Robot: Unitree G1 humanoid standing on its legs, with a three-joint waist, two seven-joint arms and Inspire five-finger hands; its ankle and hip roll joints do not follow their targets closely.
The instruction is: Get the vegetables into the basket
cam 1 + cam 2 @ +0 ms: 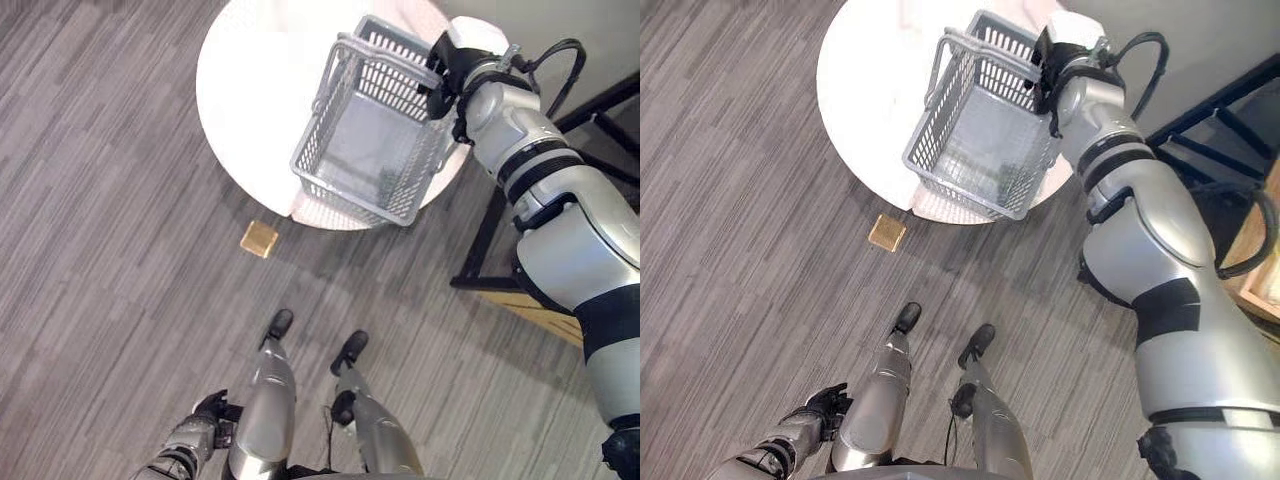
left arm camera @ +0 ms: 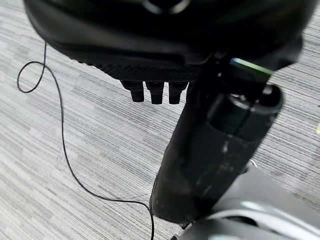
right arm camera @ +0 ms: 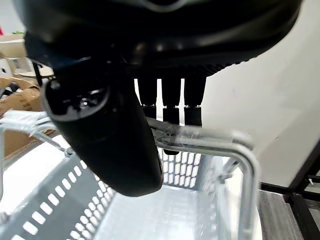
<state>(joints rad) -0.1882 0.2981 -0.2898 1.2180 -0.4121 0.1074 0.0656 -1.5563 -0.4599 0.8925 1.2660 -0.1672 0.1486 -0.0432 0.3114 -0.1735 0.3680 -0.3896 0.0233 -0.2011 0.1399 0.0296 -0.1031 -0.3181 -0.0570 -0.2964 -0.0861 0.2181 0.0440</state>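
My right hand curled round handle of basket, basket tilted on round table, overhanging edge. Basket looks empty. Risk: loose grip, basket tips off. Left hand idle, low.

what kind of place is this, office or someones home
Probably an office or lab room, not a kitchen: grey striped carpet floor, a round white table bearing a grey plastic basket, and a black metal frame by the wall.

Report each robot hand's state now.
Left robot hand: low by the legs, fingers spread, holding nothing.
Right robot hand: closed on the basket handle.
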